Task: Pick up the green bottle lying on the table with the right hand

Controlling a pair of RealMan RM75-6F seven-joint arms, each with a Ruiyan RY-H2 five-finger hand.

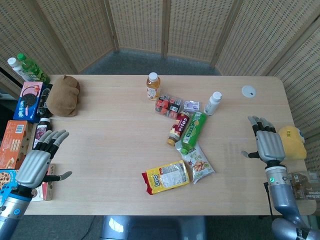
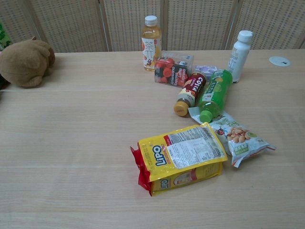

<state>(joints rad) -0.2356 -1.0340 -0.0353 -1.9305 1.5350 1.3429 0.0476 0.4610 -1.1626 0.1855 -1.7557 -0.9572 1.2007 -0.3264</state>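
Observation:
A green bottle (image 1: 192,131) (image 2: 214,95) lies on its side near the table's middle, cap toward the front, partly over a snack bag. A dark red Costa bottle (image 1: 178,127) (image 2: 189,93) lies against its left side. My right hand (image 1: 266,141) hovers open, fingers spread, above the table's right part, well to the right of the green bottle. My left hand (image 1: 40,160) is open over the front left edge, far from it. Neither hand shows in the chest view.
A yellow LiPO bag (image 1: 167,176) (image 2: 181,156) and a nut snack bag (image 1: 199,164) (image 2: 238,137) lie in front of the bottles. Behind stand a tea bottle (image 1: 153,86), a white bottle (image 1: 213,103) and small boxes (image 1: 169,105). A brown plush (image 1: 63,94) sits at left, a yellow toy (image 1: 293,142) at right.

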